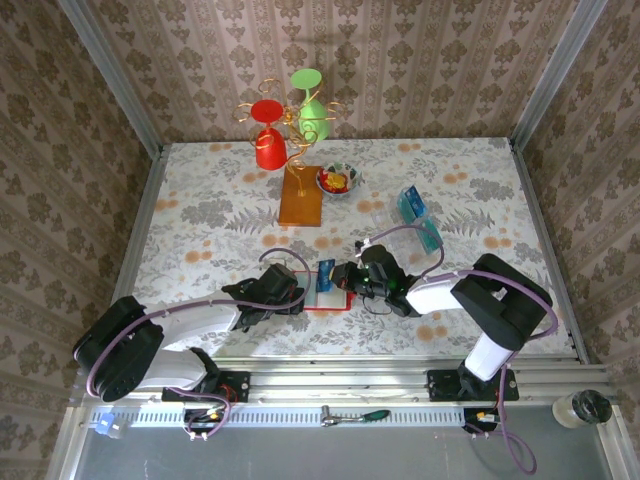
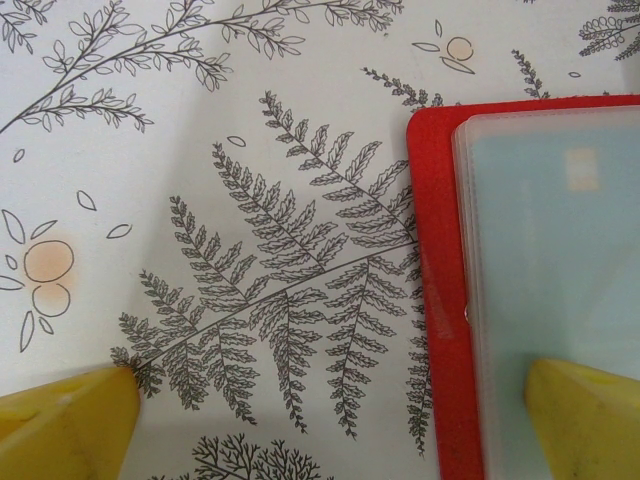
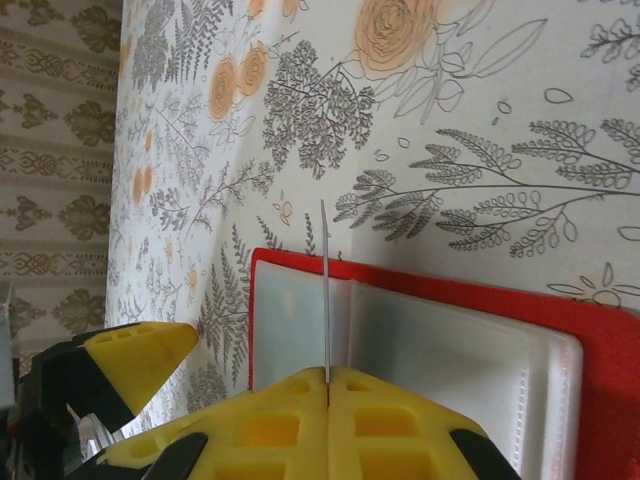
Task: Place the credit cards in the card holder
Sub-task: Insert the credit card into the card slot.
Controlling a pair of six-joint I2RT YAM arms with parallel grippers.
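The place was a staged test booth: wallpapered panels (image 1: 400,60) enclosed a floral-covered table (image 1: 200,200) edged by a near aluminium rail (image 1: 330,375).

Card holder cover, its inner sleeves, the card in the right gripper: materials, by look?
Card holder cover: glossy red, smooth, likely vinyl or faux leather; faint highlights along its edge. Inner sleeves: frosted translucent plastic; a pale card shows through. Held card in the right gripper: thin, rigid, stands straight edge-on; probably plastic, unconfirmed.
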